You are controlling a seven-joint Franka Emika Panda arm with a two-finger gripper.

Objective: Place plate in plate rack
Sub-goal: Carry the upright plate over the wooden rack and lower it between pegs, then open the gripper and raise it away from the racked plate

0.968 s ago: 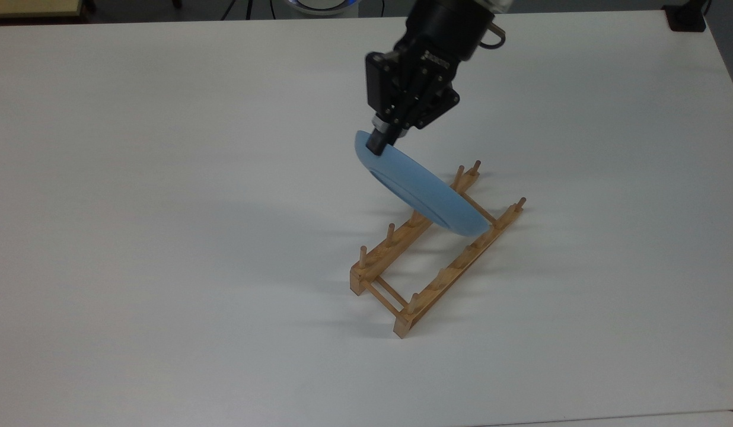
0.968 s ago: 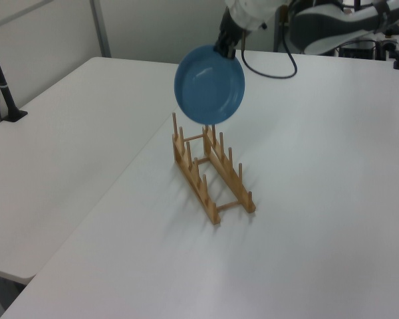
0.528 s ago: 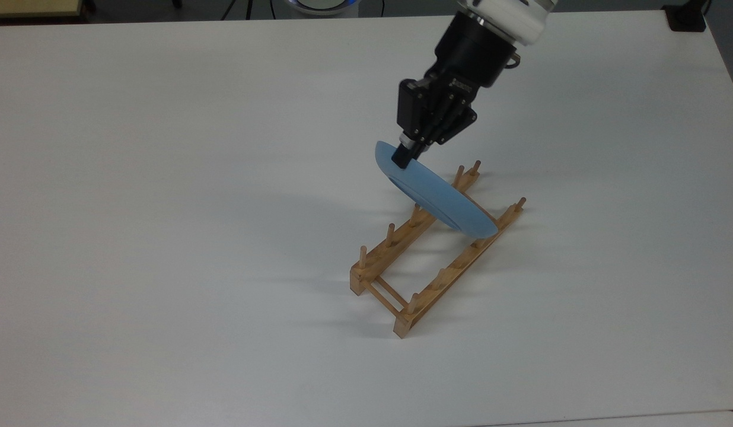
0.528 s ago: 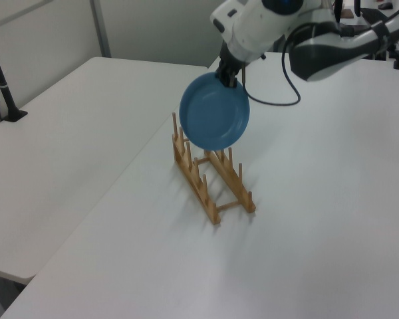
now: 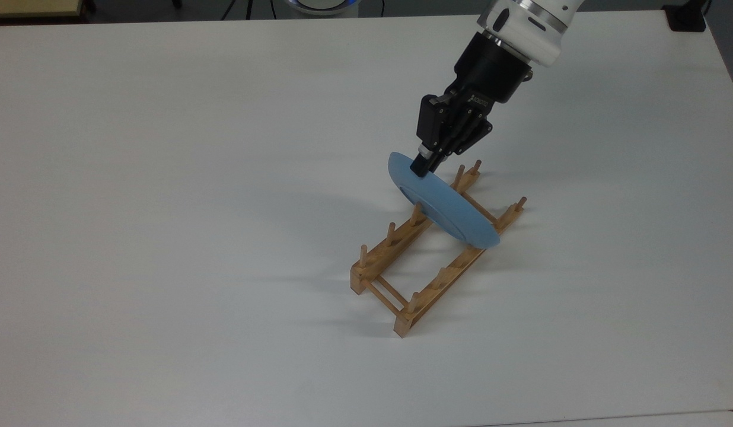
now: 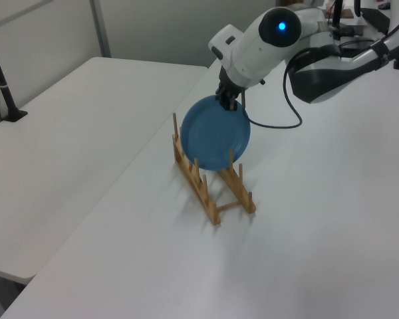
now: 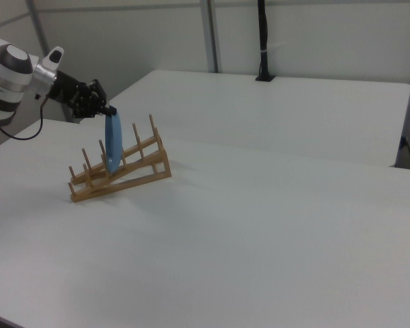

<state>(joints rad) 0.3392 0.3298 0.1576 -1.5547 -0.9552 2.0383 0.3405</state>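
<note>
Bare white surface (image 5: 165, 207) all round the plate rack (image 5: 402, 279), open to approach; upright pegs along both rails, with the blue plate (image 5: 446, 207) standing on edge across the rack's far half in the top view; near-end slots unoccupied.

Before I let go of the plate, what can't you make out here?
- Whether the plate sits fully on the plate rack: in the top view the plate covers the rails beneath it.
- Which peg gap it is in: in the left view the plate hides the pegs behind it.
- The plate's face: edge-on in the right view.
- The hand: its far fingertip is behind the rim.
</note>
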